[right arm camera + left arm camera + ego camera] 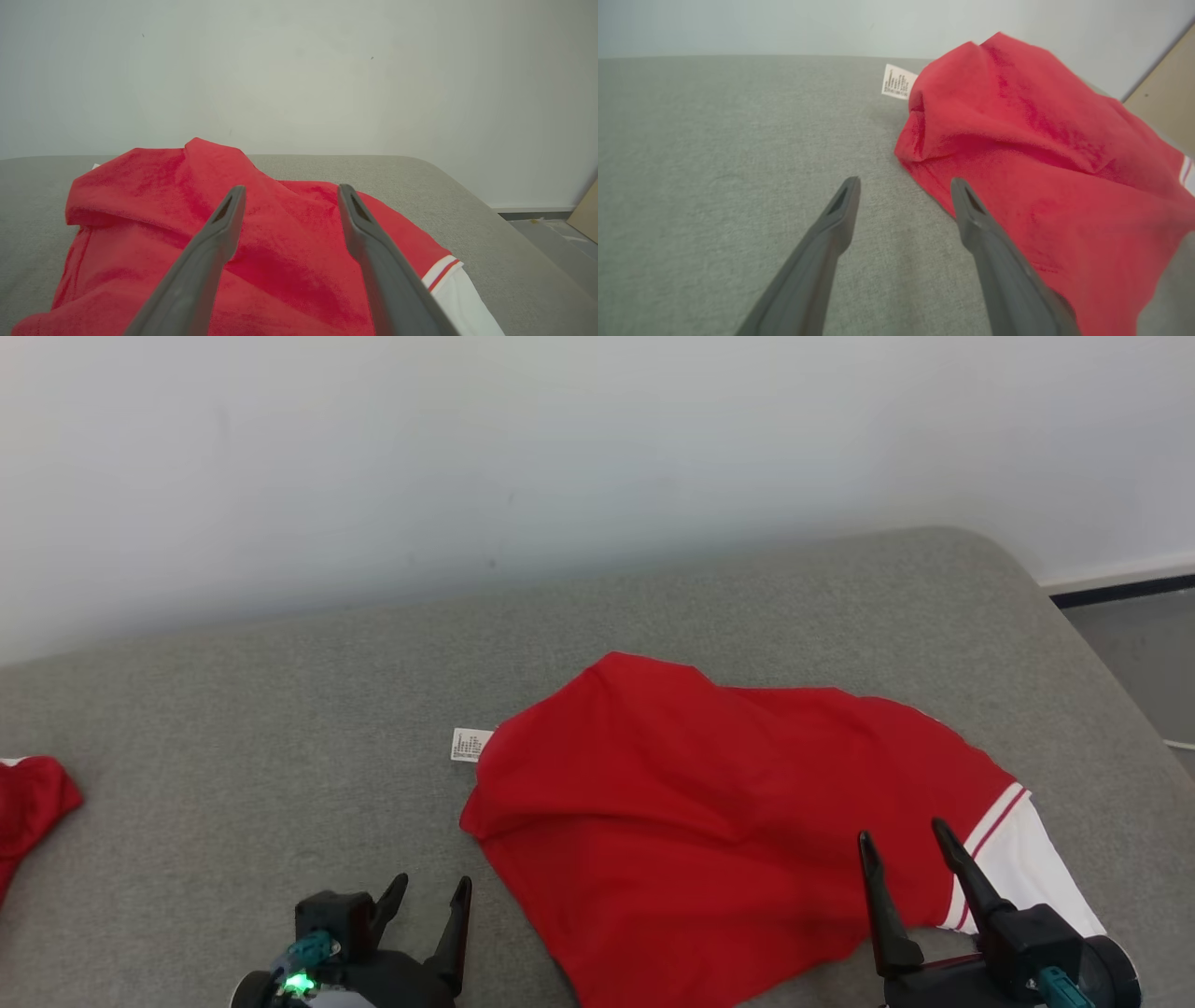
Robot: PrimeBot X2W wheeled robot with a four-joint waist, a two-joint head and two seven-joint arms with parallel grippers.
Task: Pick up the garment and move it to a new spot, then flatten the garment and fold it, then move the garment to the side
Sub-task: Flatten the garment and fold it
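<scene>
Fingers [882,905] parted, empty: left gripper [434,880] just beside red garment's [709,803] near edge, right gripper [900,831] over its white-sleeve end.
Garment rumpled on grey surface [233,709], care label [470,744] at far-left corner; likely risk: pinching doubled layers lifts a bunch, leaving creases folded in.

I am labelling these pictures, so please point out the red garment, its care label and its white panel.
red garment [691,803]: head view, middle of the red cloth.
care label [470,745]: head view, centre of the printed tag.
white panel [1027,859]: head view, plain white beside the stripe.
</scene>
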